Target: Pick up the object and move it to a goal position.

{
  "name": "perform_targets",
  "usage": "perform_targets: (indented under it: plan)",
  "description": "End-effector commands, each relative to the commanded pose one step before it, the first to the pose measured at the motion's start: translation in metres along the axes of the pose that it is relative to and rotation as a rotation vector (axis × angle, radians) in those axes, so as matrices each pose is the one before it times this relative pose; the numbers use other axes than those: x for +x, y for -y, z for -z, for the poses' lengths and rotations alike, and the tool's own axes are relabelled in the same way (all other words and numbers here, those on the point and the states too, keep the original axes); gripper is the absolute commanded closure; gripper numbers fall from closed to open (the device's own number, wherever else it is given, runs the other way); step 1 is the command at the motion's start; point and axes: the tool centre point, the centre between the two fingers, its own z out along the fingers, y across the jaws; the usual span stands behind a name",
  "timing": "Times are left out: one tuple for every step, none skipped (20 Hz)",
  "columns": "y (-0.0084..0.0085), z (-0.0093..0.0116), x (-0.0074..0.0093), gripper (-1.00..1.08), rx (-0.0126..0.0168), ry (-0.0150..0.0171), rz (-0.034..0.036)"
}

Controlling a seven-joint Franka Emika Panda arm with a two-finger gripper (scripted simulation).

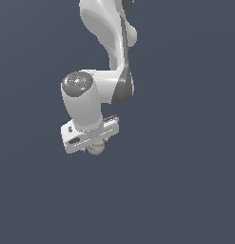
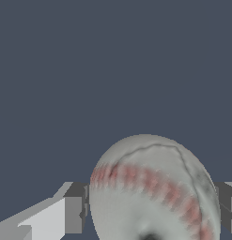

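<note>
The object is a small white ball with red stitch marks point(image 2: 150, 192). It fills the wrist view between my two grey fingers point(image 2: 75, 213), which press against both of its sides. In the exterior view only a sliver of the ball point(image 1: 95, 149) peeks out under the white hand of my arm. My gripper point(image 1: 95, 147) is shut on the ball. The fingertips themselves are hidden behind the hand in the exterior view.
A plain dark blue-grey surface point(image 1: 185, 190) surrounds the arm in both views. The white arm point(image 1: 109, 57) reaches down from the top of the exterior view. No other objects show.
</note>
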Motion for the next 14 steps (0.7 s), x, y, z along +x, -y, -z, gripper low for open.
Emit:
perform_targets:
  plan:
    - [0.00417, 0.03082, -0.00426, 1.08, -0.00194, -0.00258, 0.00006]
    - [0.00203, 0.01195, -0.00164, 1.08, -0.00044, -0.00029, 0.00044]
    - [0.00167, 0.01157, -0.00172, 1.08, 0.0, 0.0, 0.0]
    - [0.00165, 0.01156, -0.00169, 1.08, 0.0, 0.0, 0.0]
    - [0.00165, 0.01167, -0.00168, 1.08, 0.0, 0.0, 0.0]
    - [0.00161, 0.01151, -0.00163, 1.08, 0.0, 0.0, 0.0]
    - [0.00155, 0.01115, -0.00155, 1.08, 0.0, 0.0, 0.0]
    - [0.00148, 0.01074, -0.00147, 1.08, 0.0, 0.0, 0.0]
    - [0.00145, 0.01051, -0.00144, 1.08, 0.00016, -0.00043, 0.00016]
    - [0.00132, 0.00993, -0.00128, 1.08, 0.0, 0.0, 0.0]
    - [0.00122, 0.0095, -0.00117, 1.08, 0.0, 0.0, 0.0]
    - [0.00113, 0.00903, -0.00106, 1.08, 0.0, 0.0, 0.0]
    - [0.00103, 0.00844, -0.00095, 1.08, 0.0, 0.0, 0.0]
    - [0.00092, 0.00772, -0.00084, 1.08, 0.0, 0.0, 0.0]
